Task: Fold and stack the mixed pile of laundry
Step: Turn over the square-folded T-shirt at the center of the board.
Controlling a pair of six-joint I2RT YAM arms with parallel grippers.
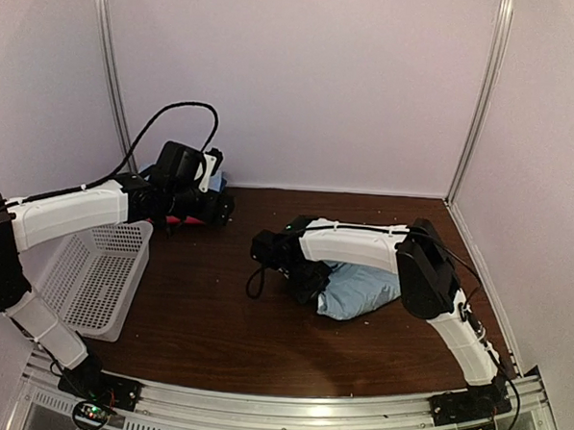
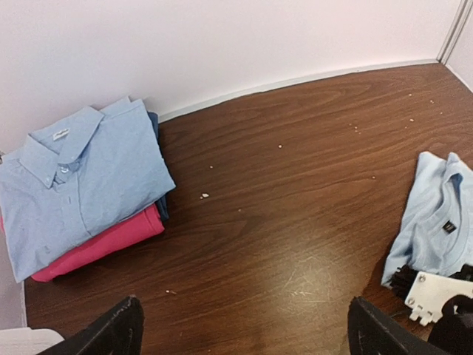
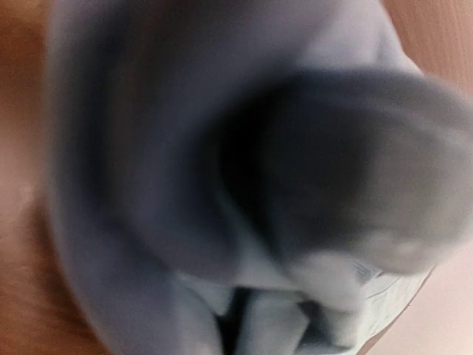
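A crumpled light blue garment [image 1: 362, 291] lies right of the table's middle, and it also shows at the right edge of the left wrist view as the same garment [image 2: 436, 222]. My right gripper [image 1: 309, 280] sits at its left edge, just starting to open at the cloth. Blurred light blue cloth [image 3: 148, 148] fills the right wrist view and hides the fingers. At the back left, a folded light blue collared shirt [image 2: 81, 174] tops a small stack. My left gripper [image 2: 247, 333] hovers beside that stack, open and holding nothing, with bare wood between its fingertips [image 2: 118, 333].
Under the collared shirt lie a magenta cloth [image 2: 103, 248] and a dark blue layer [image 2: 157, 140]. A white perforated basket [image 1: 96, 274] rests tilted at the table's left edge. Pale walls close in the back and both sides. Small white crumbs dot the wood.
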